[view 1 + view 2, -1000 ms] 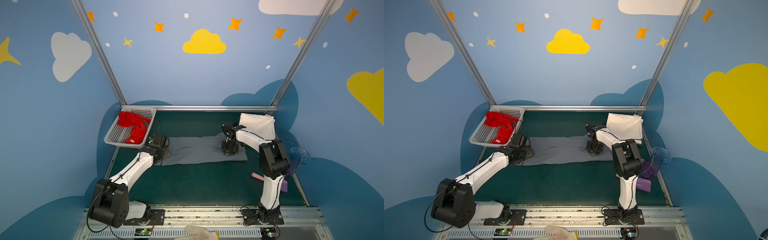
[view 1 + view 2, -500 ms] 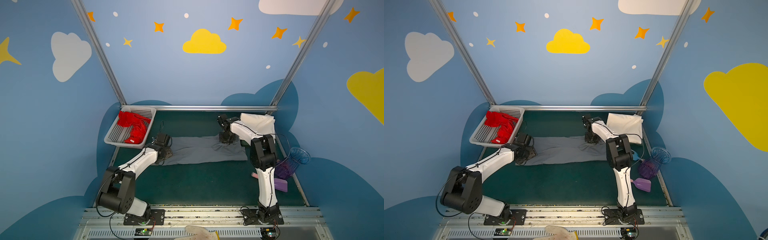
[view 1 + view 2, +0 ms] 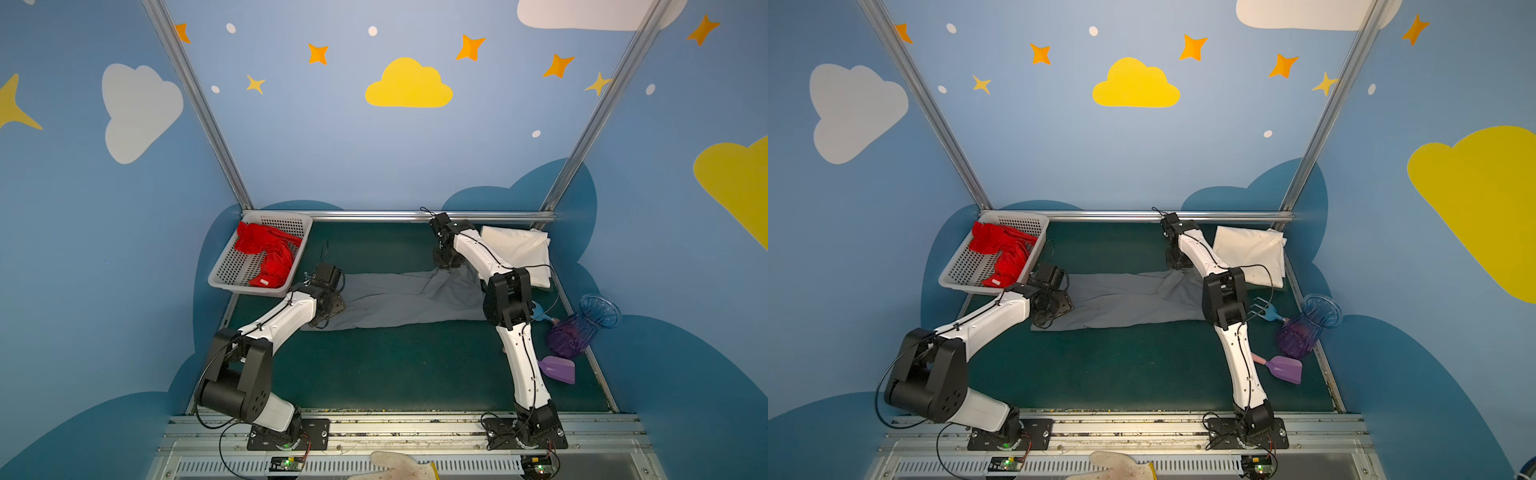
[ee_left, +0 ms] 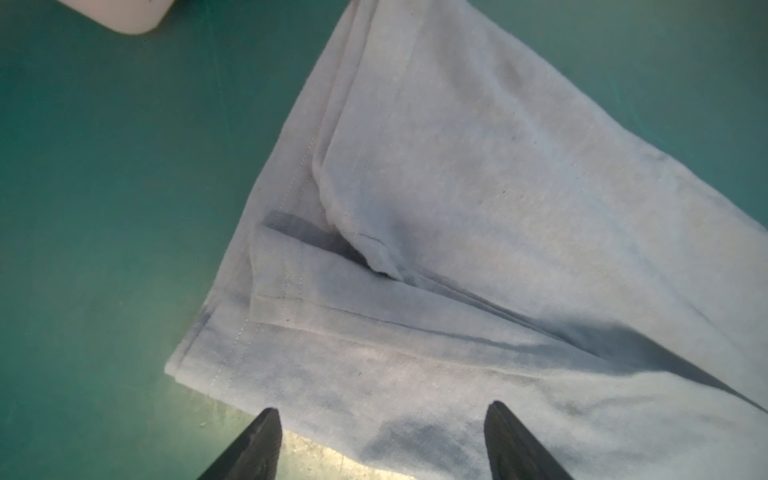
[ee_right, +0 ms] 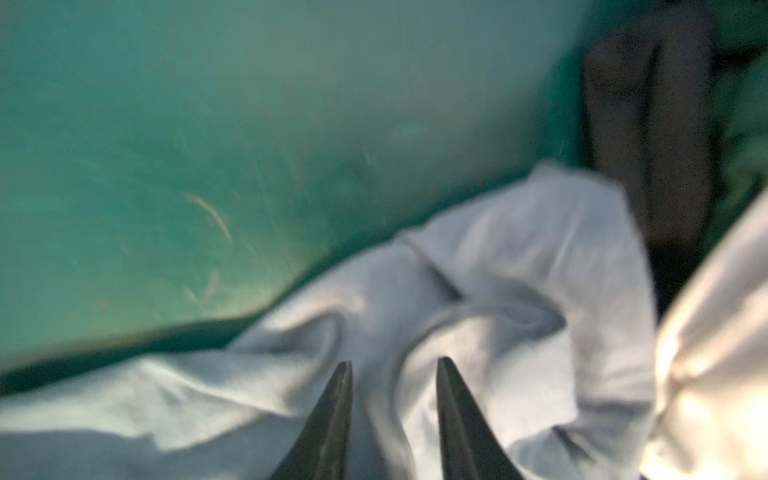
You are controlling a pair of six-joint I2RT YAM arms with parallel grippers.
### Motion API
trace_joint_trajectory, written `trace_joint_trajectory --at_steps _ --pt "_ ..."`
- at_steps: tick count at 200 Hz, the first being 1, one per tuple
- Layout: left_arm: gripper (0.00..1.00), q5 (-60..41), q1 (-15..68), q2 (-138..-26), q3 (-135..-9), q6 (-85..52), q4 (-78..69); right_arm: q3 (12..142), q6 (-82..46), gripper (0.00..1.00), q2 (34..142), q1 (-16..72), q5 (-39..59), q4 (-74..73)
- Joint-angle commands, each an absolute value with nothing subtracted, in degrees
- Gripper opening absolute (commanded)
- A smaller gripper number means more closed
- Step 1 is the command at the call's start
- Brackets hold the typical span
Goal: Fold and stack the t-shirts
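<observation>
The slate grey t-shirt (image 3: pixel 399 301) lies spread along the middle of the green mat, also seen in the other top view (image 3: pixel 1125 301). My left gripper (image 4: pixel 382 411) hovers open over its left end (image 3: pixel 332 305), with cloth below the wide-apart fingers. At the back right corner of this shirt my right gripper (image 5: pixel 395 365) is closed on a bunched fold (image 3: pixel 446 264), its jaws a little apart. The cream-white t-shirt (image 3: pixel 517 253) lies folded at the back right. The red t-shirt (image 3: pixel 268 253) sits crumpled in the basket.
A white perforated basket (image 3: pixel 224 276) stands at the back left. Along the right edge are a blue-purple vase (image 3: pixel 582 328), a purple scoop (image 3: pixel 559 370) and a blue fork (image 3: pixel 1266 311). A metal rail (image 3: pixel 374 215) bounds the back.
The right gripper has moved toward the back rail, drawing the grey shirt's back right corner with it. The left gripper stays open at the shirt's left end.
</observation>
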State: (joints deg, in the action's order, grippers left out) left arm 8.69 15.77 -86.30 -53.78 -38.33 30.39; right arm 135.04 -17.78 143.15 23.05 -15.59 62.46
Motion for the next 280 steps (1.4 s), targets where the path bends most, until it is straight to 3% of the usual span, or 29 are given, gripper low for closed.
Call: trace_joint_trajectory --at_steps 1,15,32,41,73,104,115,147,166,180,212,280 --pt "0.76 10.13 15.69 -84.32 -53.98 -38.37 32.08 138.72 -16.17 0.39 144.86 22.20 -14.47 65.92" --pt "0.76 10.19 15.66 -83.86 -54.01 -38.31 32.51 140.15 -16.25 0.47 144.69 21.73 -14.85 66.31" --pt "0.76 10.46 15.68 -83.03 -54.14 -37.89 33.06 140.78 -17.27 0.71 143.07 20.89 -15.49 67.10" --pt "0.77 10.55 15.82 -82.54 -54.10 -37.50 33.12 140.08 -17.77 0.78 141.52 20.46 -15.83 67.28" --pt "0.77 10.16 15.70 -82.02 -54.39 -36.31 33.14 129.46 -19.02 0.82 132.49 20.04 -17.96 64.51" --pt "0.77 9.77 17.09 -82.08 -55.13 -35.46 32.48 113.57 -20.61 0.75 124.12 19.92 -17.92 58.33" --pt "0.77 9.15 17.27 -82.02 -55.66 -35.53 32.20 110.53 -21.04 0.67 123.36 19.38 -17.93 57.06" --pt "0.77 7.40 18.12 -82.16 -57.02 -35.09 31.53 111.56 -19.62 0.40 126.16 18.71 -14.65 56.67" --pt "0.77 6.30 18.53 -82.32 -57.69 -34.98 31.55 113.41 -18.34 0.35 128.25 18.96 -12.31 56.43" --pt "0.77 5.76 18.54 -82.35 -57.82 -35.37 31.62 115.14 -18.53 0.25 130.40 18.98 -12.05 57.12" --pt "0.77 5.95 18.54 -81.19 -57.39 -35.62 32.05 120.32 -17.93 0.23 135.58 18.92 -13.67 59.13" --pt "0.78 7.12 18.46 -80.16 -57.22 -35.64 34.01 132.31 -17.74 0.24 142.05 17.42 -27.25 67.44"
